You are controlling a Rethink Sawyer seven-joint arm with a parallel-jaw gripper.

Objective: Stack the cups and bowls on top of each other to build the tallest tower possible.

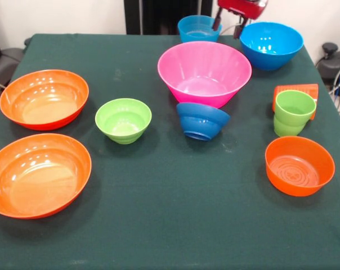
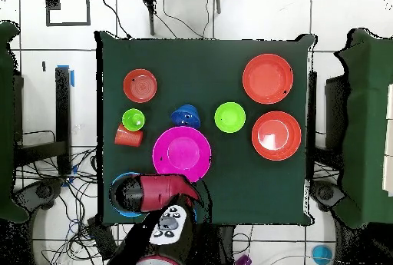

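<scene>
My gripper (image 1: 227, 27) hangs at the far edge of the table, between two sky blue bowls (image 1: 198, 28) (image 1: 271, 44). Its fingers are apart and hold nothing. The big pink bowl (image 1: 204, 72) (image 2: 181, 153) stands alone on the cloth. The small dark blue bowl (image 1: 202, 120) is tipped and leans against the pink bowl's near side. The small lime green bowl (image 1: 123, 119) sits left of it. Two wide orange bowls (image 1: 44, 98) (image 1: 38, 174) sit at the left. The lime green cup (image 1: 294, 111) stands upright at the right, with the orange cup (image 1: 296, 90) lying on its side behind it. A smaller orange bowl (image 1: 299, 165) sits nearer. Nothing is stacked.
The table is covered with a dark green cloth (image 1: 170, 225). In the overhead view the red arm (image 2: 157, 191) covers part of a sky blue bowl (image 2: 121, 193) at the robot's edge. Cables and dark equipment lie beyond the table's sides.
</scene>
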